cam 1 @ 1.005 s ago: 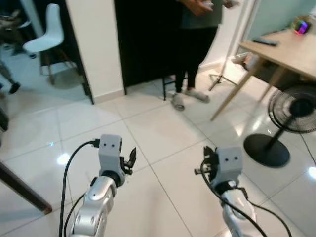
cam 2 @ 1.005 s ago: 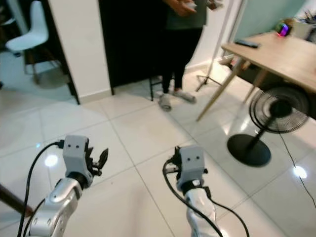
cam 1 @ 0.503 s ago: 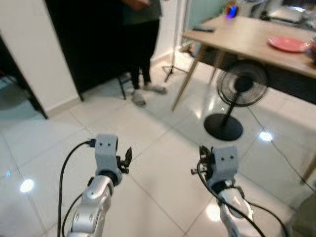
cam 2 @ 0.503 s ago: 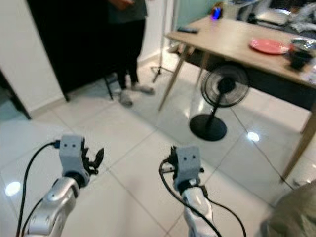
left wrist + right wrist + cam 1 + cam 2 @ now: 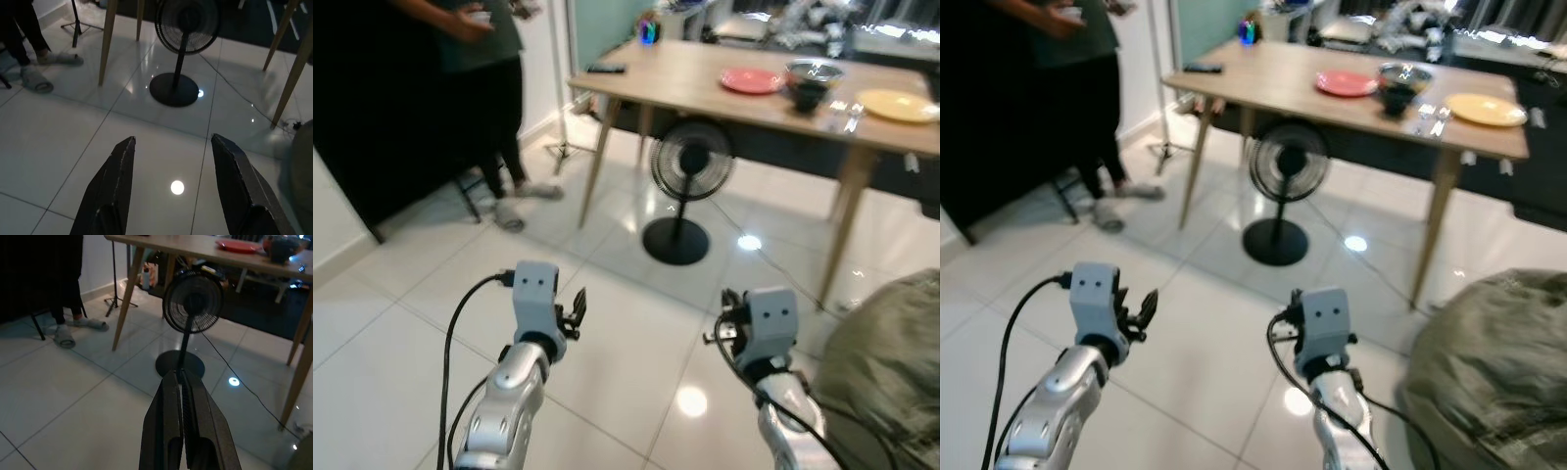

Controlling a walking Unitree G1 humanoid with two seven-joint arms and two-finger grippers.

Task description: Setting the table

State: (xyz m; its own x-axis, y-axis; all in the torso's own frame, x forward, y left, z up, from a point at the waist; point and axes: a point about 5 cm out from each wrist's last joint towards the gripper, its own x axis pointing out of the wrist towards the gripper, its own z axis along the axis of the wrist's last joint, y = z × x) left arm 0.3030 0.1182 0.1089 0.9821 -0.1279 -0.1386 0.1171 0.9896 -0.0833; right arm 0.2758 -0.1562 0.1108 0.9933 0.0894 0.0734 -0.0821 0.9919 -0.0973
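A long wooden table (image 5: 680,70) stands ahead on the right. On it lie a pink plate (image 5: 751,79), a dark bowl (image 5: 808,88), some cutlery (image 5: 842,113) and a yellow plate (image 5: 898,105). Both arms are held out low over the white tiled floor, well short of the table. My left gripper (image 5: 173,140) is open with nothing between its fingers. My right gripper (image 5: 182,374) is shut and empty, and it points toward the fan under the table.
A black pedestal fan (image 5: 690,166) stands on the floor before the table, its cable trailing right. A person (image 5: 484,69) stands at the far left beside a tripod (image 5: 563,117). An olive beanbag (image 5: 891,367) bulks at my near right. A remote (image 5: 605,69) lies on the table's left end.
The view has swung to the right, so the table with its plates has come into full view and the person has slid to the left. Both grippers hold the same pose.
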